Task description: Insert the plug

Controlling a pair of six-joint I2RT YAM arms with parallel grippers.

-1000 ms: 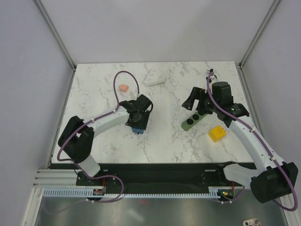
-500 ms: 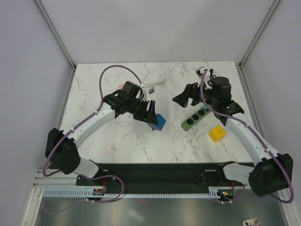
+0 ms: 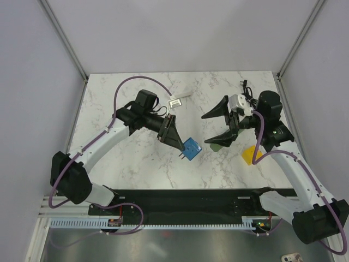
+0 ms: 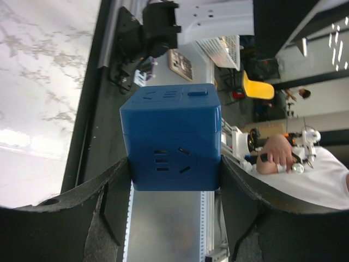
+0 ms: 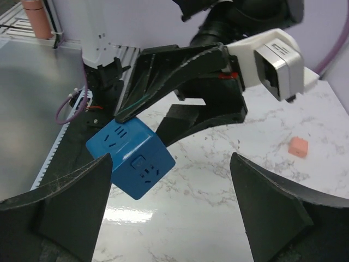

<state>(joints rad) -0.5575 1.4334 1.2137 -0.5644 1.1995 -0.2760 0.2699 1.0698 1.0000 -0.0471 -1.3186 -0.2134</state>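
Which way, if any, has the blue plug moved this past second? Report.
Yes. The plug, held in the left gripper, moved right, closer to the green power strip.

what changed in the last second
The left gripper, shut on the plug throughout, carried it rightward and tilted it. The right gripper, open, turned above the power strip to face the plug. The yellow block stayed put.

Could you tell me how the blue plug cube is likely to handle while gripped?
The plug looks like a rigid plastic cube, so it probably won't deform in the left hand. Its faces look smooth and glossy, so it might slip or pivot if knocked. Its flat sides should stop it rolling.
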